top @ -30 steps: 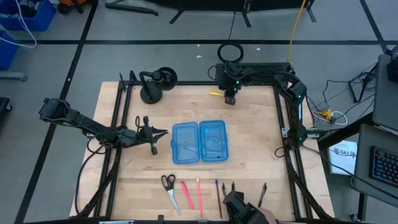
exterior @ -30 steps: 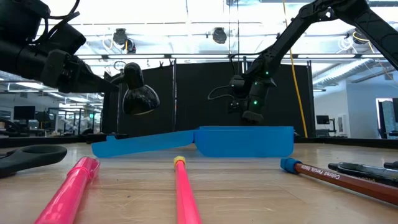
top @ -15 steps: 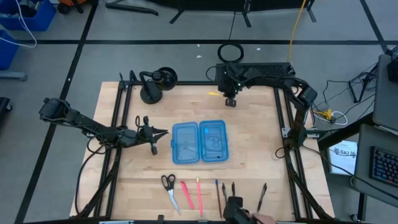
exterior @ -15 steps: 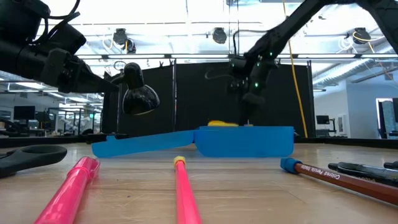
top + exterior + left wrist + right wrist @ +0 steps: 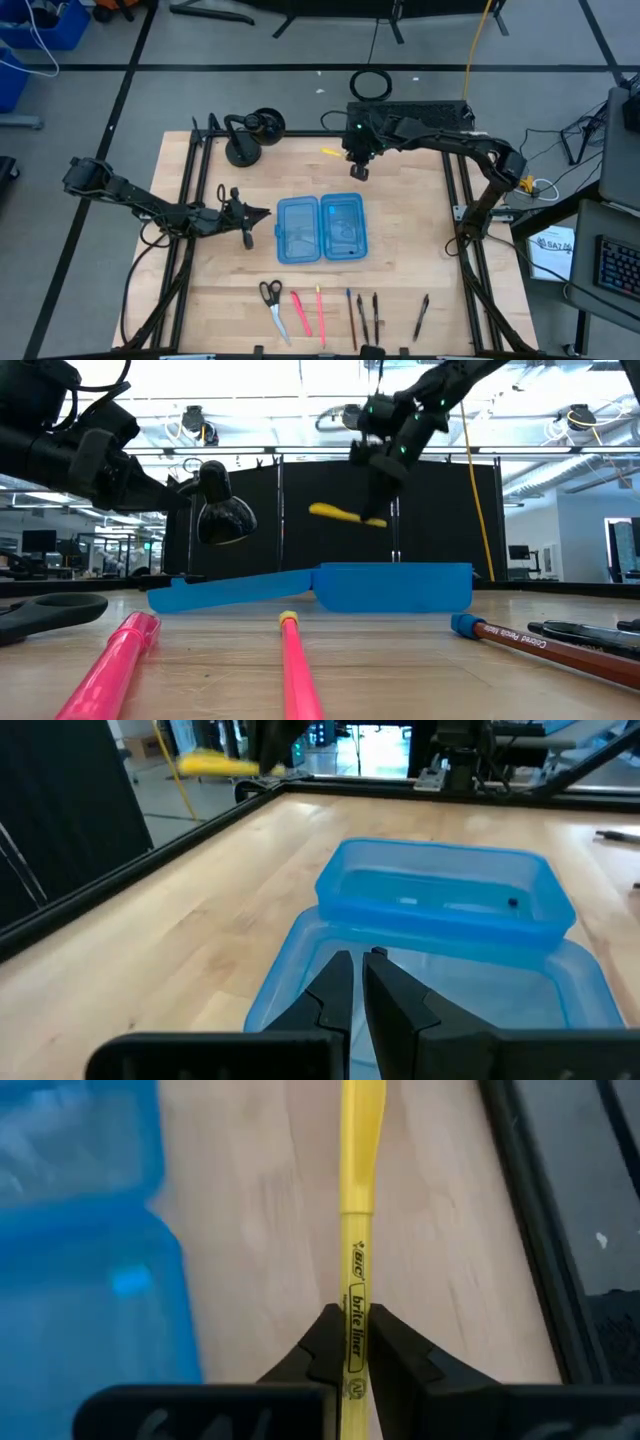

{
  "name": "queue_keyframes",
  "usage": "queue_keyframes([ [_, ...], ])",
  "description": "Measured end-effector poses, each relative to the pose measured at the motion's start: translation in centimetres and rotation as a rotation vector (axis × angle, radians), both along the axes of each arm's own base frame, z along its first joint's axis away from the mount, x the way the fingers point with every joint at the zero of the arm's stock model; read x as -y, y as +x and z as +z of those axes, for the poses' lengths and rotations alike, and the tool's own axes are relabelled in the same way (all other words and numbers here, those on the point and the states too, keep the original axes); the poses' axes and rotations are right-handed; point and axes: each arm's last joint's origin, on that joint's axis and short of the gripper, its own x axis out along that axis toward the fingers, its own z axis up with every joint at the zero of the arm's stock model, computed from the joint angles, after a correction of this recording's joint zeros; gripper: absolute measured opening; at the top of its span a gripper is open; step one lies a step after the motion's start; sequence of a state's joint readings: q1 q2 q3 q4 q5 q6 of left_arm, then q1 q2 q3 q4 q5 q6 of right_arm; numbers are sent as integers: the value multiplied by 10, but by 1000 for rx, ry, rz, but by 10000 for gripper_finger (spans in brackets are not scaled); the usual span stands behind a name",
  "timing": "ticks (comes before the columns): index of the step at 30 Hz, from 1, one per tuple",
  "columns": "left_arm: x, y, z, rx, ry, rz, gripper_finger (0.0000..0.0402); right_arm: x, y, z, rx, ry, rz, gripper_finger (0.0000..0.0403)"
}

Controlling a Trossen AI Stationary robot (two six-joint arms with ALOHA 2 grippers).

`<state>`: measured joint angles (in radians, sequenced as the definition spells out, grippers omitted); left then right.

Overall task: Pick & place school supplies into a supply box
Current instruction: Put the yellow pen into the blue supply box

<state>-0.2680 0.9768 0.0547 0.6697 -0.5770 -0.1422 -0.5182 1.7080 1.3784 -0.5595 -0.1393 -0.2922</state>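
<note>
The supply box (image 5: 321,228) is a translucent blue case lying open, both halves flat on the table's middle (image 5: 395,587) (image 5: 440,900) (image 5: 80,1230). My right gripper (image 5: 357,163) (image 5: 378,510) (image 5: 352,1335) hangs above the table's far part, beyond the box, shut on a yellow highlighter (image 5: 328,152) (image 5: 345,513) (image 5: 215,764). My left gripper (image 5: 264,211) (image 5: 357,965) is shut and waits beside the box's left edge. Scissors (image 5: 271,300), two pink markers (image 5: 300,311) (image 5: 105,670) and several pens (image 5: 363,315) lie in a row along the near edge. My right gripper pinches the yellow highlighter between its two fingers (image 5: 318,1342), on the printed barrel near one end (image 5: 354,1305). The fingers come from above, pointing down, and lie across it. The highlighter is lifted clear and sticks out nearly level toward the table's left.
A black desk lamp (image 5: 250,135) stands at the far left corner. A dark frame rail (image 5: 300,133) runs along the table's edges. Bare wood lies between the box and the row of supplies, and to the box's right.
My right gripper has risen from the table's far edge with the yellow highlighter, lifting it clear, and has drifted a little toward the left and near side. A person's hand at the near edge, by the pens, has gone out of view.
</note>
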Motion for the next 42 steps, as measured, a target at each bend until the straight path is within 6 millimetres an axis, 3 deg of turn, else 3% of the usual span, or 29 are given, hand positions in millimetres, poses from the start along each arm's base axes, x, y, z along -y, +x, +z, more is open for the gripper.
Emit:
queue_keyframes([
  [4,0,0,0,-4,11,-2,33,-19,11,14,83,-12,-141,20],
  [8,0,0,0,-1,1,0,33,-44,24,17,159,99,-265,20],
  [17,1,1,1,26,-66,-28,33,-145,46,13,186,305,-320,19],
  [22,3,1,1,23,-86,-75,33,-200,45,13,235,333,-478,19],
  [26,3,1,1,20,-72,-76,33,-234,37,12,298,326,-641,19],
  [31,3,0,-1,5,-107,-86,33,-249,29,-2,388,361,-813,19],
  [42,4,1,-2,0,-128,-114,33,-254,7,-74,464,590,-985,19],
])
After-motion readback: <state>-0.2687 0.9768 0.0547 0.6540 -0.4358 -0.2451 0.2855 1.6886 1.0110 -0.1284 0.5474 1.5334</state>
